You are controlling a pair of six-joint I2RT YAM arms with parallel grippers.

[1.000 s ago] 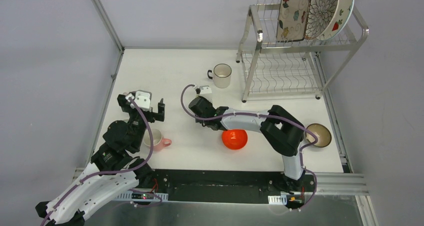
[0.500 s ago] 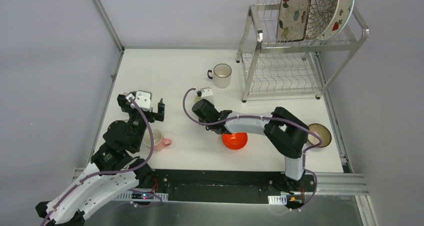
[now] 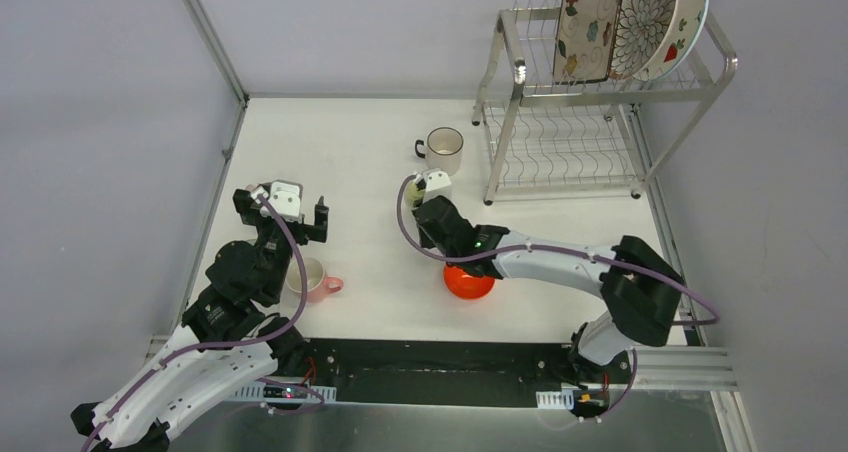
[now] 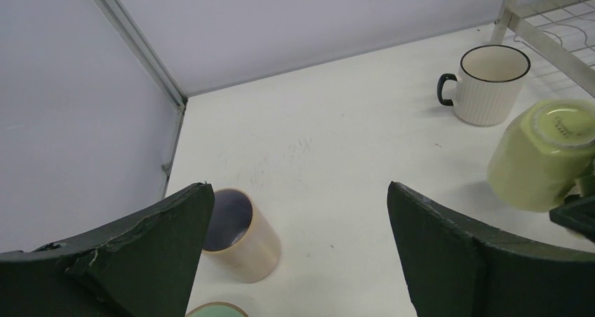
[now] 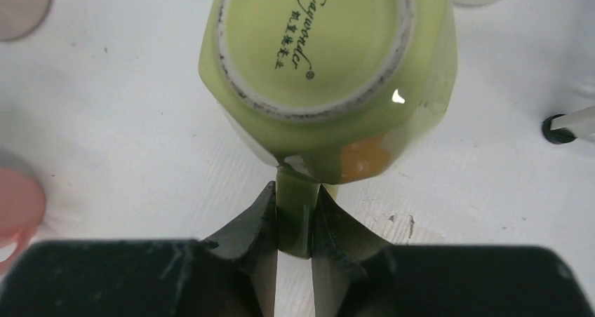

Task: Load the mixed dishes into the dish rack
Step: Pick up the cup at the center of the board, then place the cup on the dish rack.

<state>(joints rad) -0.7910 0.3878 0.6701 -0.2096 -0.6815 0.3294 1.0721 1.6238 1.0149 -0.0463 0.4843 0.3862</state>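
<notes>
Three plates (image 3: 630, 22) already stand in the upper shelf of the rack (image 3: 519, 70); the cups and bowls are still outside it. Within the last second the right gripper (image 5: 295, 213) has closed its fingers to a narrow pinch on the handle of the yellow cup (image 5: 326, 57), and they have since held steady. Its wrist has also swung from farther out on the table toward the rack's near-left leg.

The yellow cup now hangs tipped with its base turned toward the wrist camera. It is just short of the rack's left side, near the white cup (image 3: 443, 150), which stands upright just left of the rack. From the left wrist view it seems to be clear of the table, with a shadow under it.

I judge this to mean the pick is secure and the carry has begun. What remains for this cup is the reach into the rack, probably onto the lower shelf.

The left gripper (image 4: 298, 198) hovers with fingers spread wide and nothing between them, well left of the rack, above the pink cup (image 3: 315, 280). The red bowl (image 3: 468, 282) sits below the right forearm, untouched.
</notes>
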